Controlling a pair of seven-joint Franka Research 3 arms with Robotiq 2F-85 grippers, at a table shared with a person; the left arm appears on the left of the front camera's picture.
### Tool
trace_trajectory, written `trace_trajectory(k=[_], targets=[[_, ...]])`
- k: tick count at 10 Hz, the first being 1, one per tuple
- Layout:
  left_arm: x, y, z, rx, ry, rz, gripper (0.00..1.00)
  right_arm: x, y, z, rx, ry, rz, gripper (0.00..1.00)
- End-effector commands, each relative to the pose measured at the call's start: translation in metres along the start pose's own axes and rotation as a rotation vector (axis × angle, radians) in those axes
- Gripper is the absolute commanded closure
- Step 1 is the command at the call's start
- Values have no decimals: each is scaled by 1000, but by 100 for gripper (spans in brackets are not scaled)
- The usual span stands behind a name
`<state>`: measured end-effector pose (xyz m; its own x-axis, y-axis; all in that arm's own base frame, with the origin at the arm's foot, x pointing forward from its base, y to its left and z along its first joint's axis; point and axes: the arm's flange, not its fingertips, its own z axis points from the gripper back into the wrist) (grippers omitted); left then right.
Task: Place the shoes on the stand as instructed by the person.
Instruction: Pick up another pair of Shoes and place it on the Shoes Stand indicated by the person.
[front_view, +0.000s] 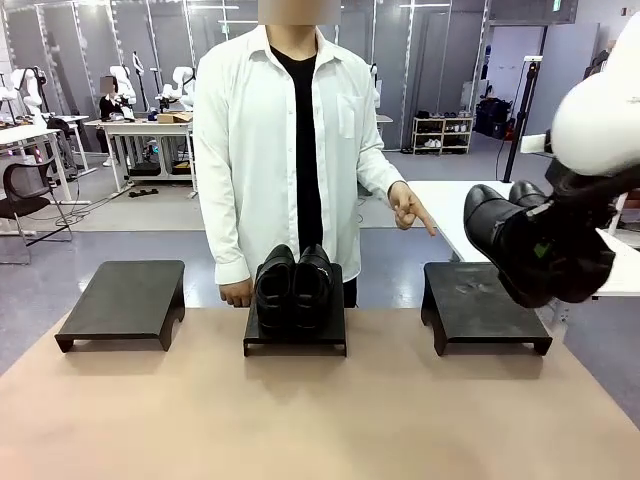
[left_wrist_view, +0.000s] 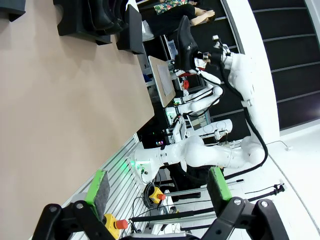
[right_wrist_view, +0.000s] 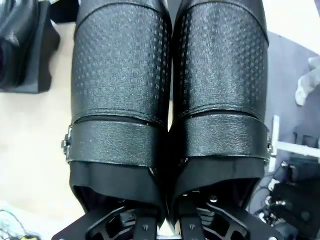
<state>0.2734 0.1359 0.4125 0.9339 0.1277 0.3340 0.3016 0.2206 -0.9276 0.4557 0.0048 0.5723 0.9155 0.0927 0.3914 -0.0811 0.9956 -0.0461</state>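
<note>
Beige table (front_view: 300, 420) is carrying three low black stands along its far edge: left stand (front_view: 122, 300) bare, middle stand (front_view: 296, 335) holding the low glossy black dress shoes (front_view: 293, 287), right stand (front_view: 484, 305) near the far right corner bare.

Person in the open white shirt (front_view: 270, 140) is standing at the far edge behind the middle stand, one hand (front_view: 410, 210) pointing down toward the right stand.

Right arm is hanging in the air over the right edge with the pair of black textured ankle boots (front_view: 520, 245). Right gripper (right_wrist_view: 170, 227) is clamped on the boots' heel openings, both boots side by side, toes pointing away from the wrist.

Key relation: right stand is lying below and slightly left of the held boots in the front view; the boots' long axis is tilted, toes up-left, so I'd judge they need levelling before lowering. Right arm is clearly the nearer one.

Left gripper (left_wrist_view: 157, 192) is standing wide apart, holding nothing, off the table's near edge.
</note>
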Motion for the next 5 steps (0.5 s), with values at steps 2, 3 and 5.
trace_trajectory(k=[2, 3, 5], targets=[[0, -1, 0, -7, 4, -6, 0, 62, 0, -35, 2, -33, 10, 91], [0, -1, 0, -7, 4, -6, 0, 74, -3, -54, -21, -24, -13, 91], [0, -1, 0, -7, 4, -6, 0, 85, -6, -80, -37, -22, -21, 91]])
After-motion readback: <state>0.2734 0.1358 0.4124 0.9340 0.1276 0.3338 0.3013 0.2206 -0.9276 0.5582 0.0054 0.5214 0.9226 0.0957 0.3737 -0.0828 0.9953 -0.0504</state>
